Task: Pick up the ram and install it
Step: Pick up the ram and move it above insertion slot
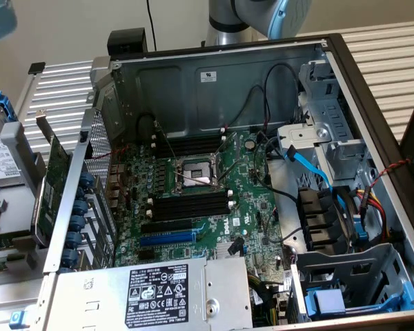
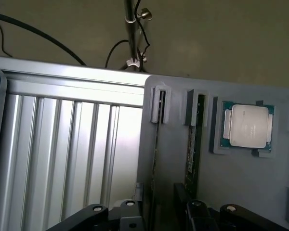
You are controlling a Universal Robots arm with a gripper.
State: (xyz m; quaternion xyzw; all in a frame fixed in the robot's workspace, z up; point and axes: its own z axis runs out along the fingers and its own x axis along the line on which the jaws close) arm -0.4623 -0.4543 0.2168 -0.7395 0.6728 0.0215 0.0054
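Tool [image 2: 160, 219] is spread open with nothing in it, right over the grey moulded tray [image 2: 173, 168]. Long thin dark green ram stick [image 2: 193, 144] stands on edge there, around the tool's 1 o'clock, long axis running 12-to-6.

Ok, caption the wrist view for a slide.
Gripper near the ram, on edge in a gray tray beside a CPU.
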